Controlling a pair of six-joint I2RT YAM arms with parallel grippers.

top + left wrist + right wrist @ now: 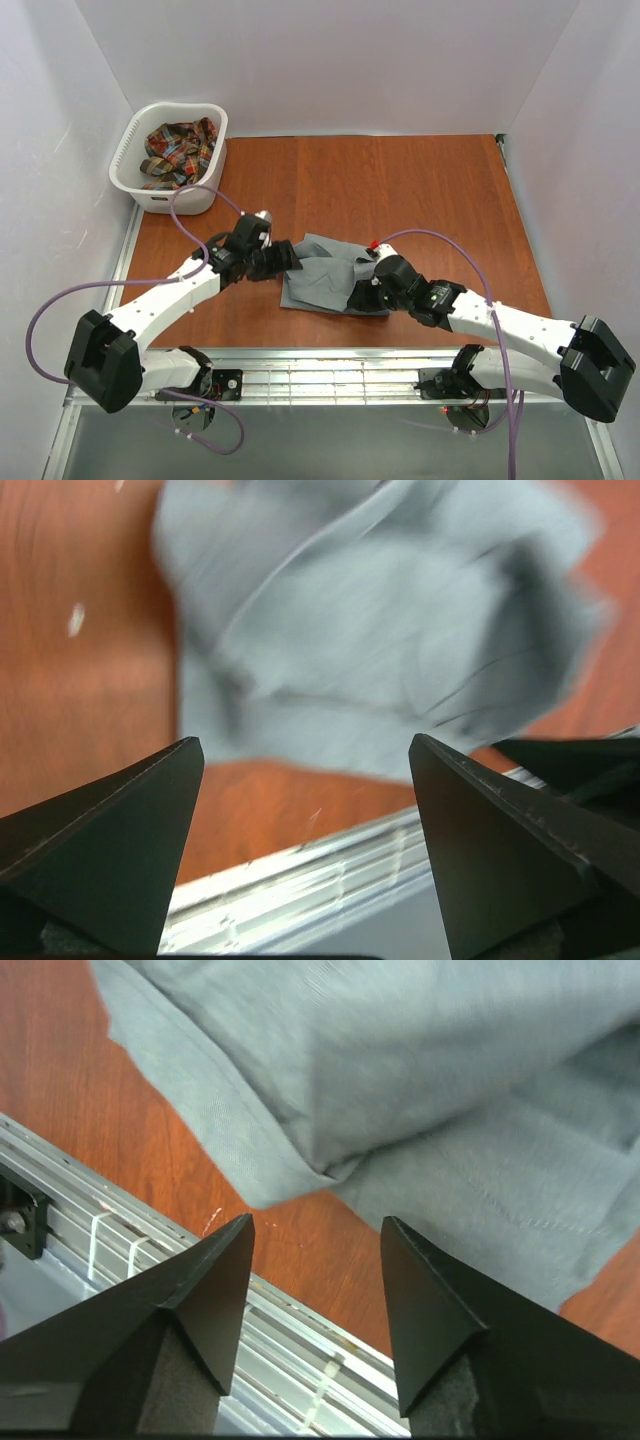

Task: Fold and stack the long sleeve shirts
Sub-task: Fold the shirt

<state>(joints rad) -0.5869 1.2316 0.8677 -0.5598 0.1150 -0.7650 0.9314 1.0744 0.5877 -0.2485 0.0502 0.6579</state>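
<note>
Jaws on the left arm [165, 295] and right arm [510, 322] stand spread, holding nothing, flanking the partly folded grey shirt [322, 275] near the worktop's [400, 180] front edge. A shallow pinch could drag the folds loose or pull cloth over that edge. Its collar and sleeves are hard to make out; the plaid shirt [180, 150] lies bunched in the laundry basket [178, 200].

No legible text or labels anywhere

grey shirt [322, 276]; plaid shirt [180, 150]; white basket [186, 200]
</note>
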